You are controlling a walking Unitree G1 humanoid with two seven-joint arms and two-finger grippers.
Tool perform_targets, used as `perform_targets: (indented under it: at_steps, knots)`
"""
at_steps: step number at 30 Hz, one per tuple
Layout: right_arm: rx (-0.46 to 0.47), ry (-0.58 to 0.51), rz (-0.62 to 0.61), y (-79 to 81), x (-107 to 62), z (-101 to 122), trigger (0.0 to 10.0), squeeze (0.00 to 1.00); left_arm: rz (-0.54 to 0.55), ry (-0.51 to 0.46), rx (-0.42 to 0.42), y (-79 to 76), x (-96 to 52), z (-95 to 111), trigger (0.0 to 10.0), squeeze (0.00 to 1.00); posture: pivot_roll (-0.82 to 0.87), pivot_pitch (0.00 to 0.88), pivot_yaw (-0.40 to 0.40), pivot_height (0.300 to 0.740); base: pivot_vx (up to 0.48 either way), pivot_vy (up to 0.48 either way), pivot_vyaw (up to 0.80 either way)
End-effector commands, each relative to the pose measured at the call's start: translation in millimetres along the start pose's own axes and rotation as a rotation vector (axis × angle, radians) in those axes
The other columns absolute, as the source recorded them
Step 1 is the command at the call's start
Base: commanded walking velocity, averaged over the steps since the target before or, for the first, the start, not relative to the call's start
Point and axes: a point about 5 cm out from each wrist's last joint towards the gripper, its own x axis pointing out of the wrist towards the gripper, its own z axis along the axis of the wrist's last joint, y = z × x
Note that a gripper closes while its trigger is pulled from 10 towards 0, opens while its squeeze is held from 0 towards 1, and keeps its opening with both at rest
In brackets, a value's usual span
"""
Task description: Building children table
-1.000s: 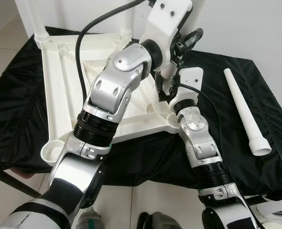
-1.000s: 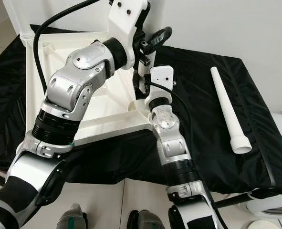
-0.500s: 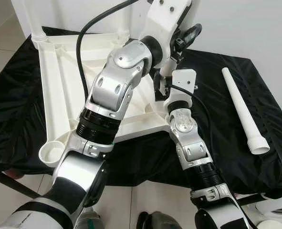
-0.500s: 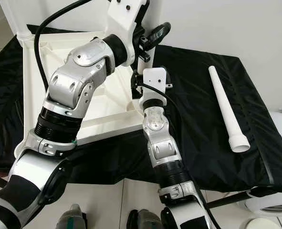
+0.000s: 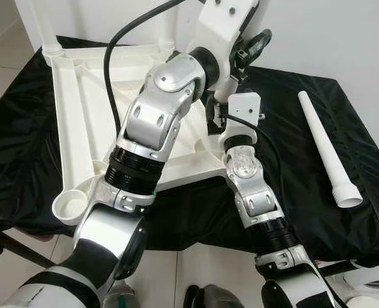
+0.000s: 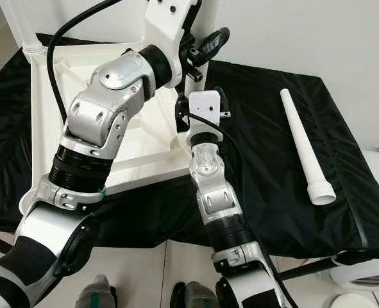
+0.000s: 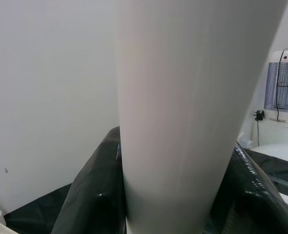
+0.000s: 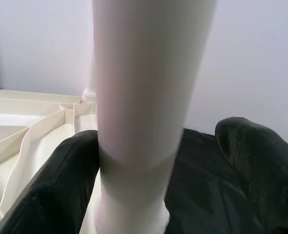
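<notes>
While the inverted white tabletop [image 5: 80,109] lies on the black-draped worktop [image 5: 292,179], both hands are around one upright table leg [image 8: 139,97] at its near corner. Left hand [image 7: 168,214] clamps higher, right hand [image 8: 134,180] is open lower down. A spare leg [image 5: 327,151] lies apart.

The two eye views look down from the robot's head at the upside-down white table [image 5: 80,122] on a black cloth [image 6: 272,160], and both show the same scene. Each wrist view sits very close to a white leg [image 7: 187,117], looking along its fingers [image 8: 51,190]; it may be one leg.
</notes>
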Motion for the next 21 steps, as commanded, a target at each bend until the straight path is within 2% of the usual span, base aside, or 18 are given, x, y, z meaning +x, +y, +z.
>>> perform_targets:
  at_steps: [1,14,15,16,17,18,19,20,21]
  knots:
    - [-0.007,-0.004,-0.035,-5.9,3.0,-0.9,10.0,0.00,0.145,-0.025,0.019,4.5,3.6,8.1,10.0,0.00,0.11,0.042,-0.122,0.740,0.000,0.000,0.00]
    - [0.011,-0.004,-0.076,-9.5,9.8,-2.3,10.0,0.00,0.138,-0.031,0.020,1.9,4.3,9.2,10.0,0.00,0.11,0.042,-0.120,0.740,0.000,0.000,0.00]
    - [0.010,-0.004,-0.078,-9.4,10.2,-3.1,9.5,0.00,0.138,-0.032,0.021,1.9,4.4,9.7,10.0,0.00,0.11,0.042,-0.120,0.740,0.000,0.000,0.00]
    - [0.010,-0.004,-0.078,-9.4,10.2,-3.1,9.5,0.00,0.138,-0.032,0.021,1.9,4.4,9.7,10.0,0.00,0.11,0.042,-0.120,0.740,0.000,0.000,0.00]
    - [0.008,-0.004,-0.079,-9.5,10.4,-3.5,8.0,0.00,0.139,-0.033,0.021,2.0,4.6,10.1,10.0,0.00,0.11,0.042,-0.122,0.740,0.000,0.000,0.00]
    - [0.005,-0.006,-0.079,-9.6,10.6,-3.6,7.2,0.00,0.139,-0.034,0.021,2.1,4.7,10.2,10.0,0.00,0.11,0.042,-0.122,0.740,0.000,0.000,0.00]
    - [0.005,-0.006,-0.079,-9.6,10.6,-3.6,7.2,0.00,0.139,-0.034,0.021,2.1,4.7,10.2,10.0,0.00,0.11,0.042,-0.122,0.740,0.000,0.000,0.00]
    - [0.001,-0.009,-0.078,-9.9,10.9,-3.7,4.0,0.00,0.140,-0.034,0.021,2.1,4.8,10.4,10.0,0.00,0.11,0.042,-0.123,0.740,0.000,0.000,0.00]
    - [0.001,-0.009,-0.078,-9.9,10.9,-3.7,4.0,0.00,0.140,-0.034,0.021,2.1,4.8,10.4,10.0,0.00,0.11,0.042,-0.123,0.740,0.000,0.000,0.00]
